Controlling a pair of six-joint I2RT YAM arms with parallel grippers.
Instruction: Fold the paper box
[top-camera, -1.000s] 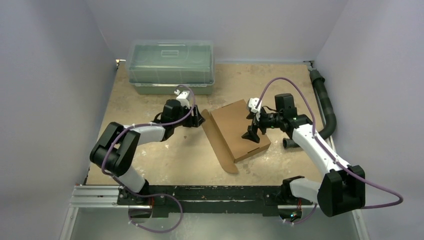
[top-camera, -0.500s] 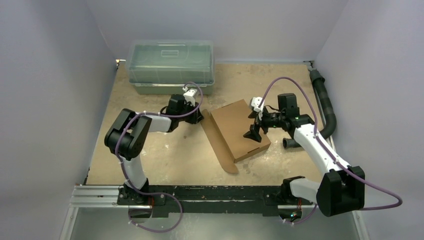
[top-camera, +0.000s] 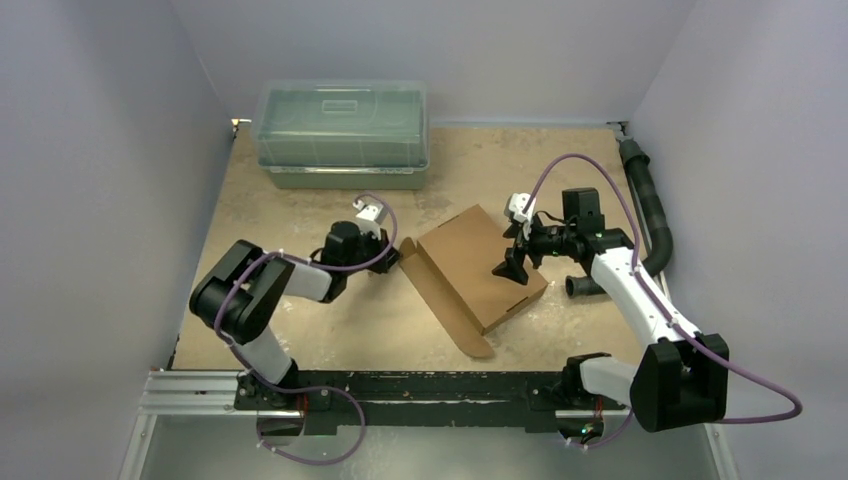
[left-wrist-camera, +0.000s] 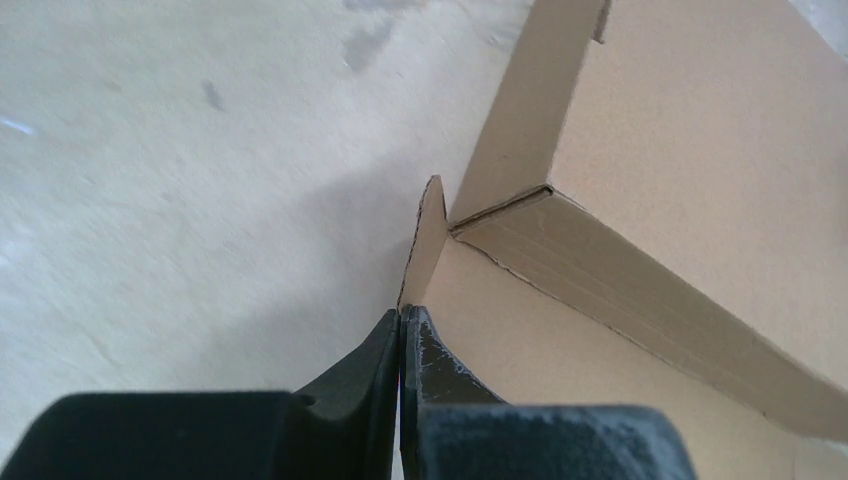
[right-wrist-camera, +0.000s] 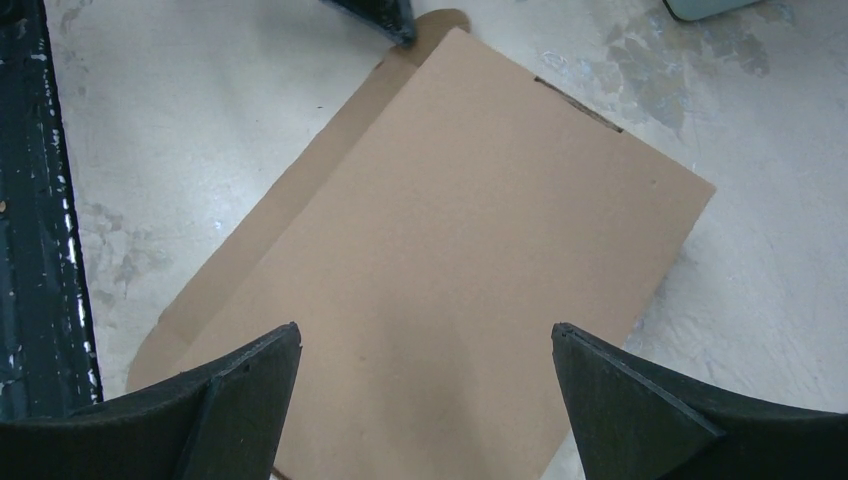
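Left gripper (left-wrist-camera: 400, 320) is pinched tight on the left flap edge of the box (top-camera: 478, 262). Right gripper (right-wrist-camera: 425, 400) is spread wide over the box's flat top. The box lies on the table (top-camera: 300, 200), nearer than the bin (top-camera: 340, 130) and to its right.

The paper box (top-camera: 478, 268) is plain brown cardboard, on a tan counter (top-camera: 330, 322) mottled with pale grey blotches. The left hand (left-wrist-camera: 401, 318) and right hand (top-camera: 513, 268) are black, on white-and-black arms (top-camera: 630, 285) trailing purple cables (top-camera: 565, 156). The lidded bin (top-camera: 340, 125) is translucent pale green.
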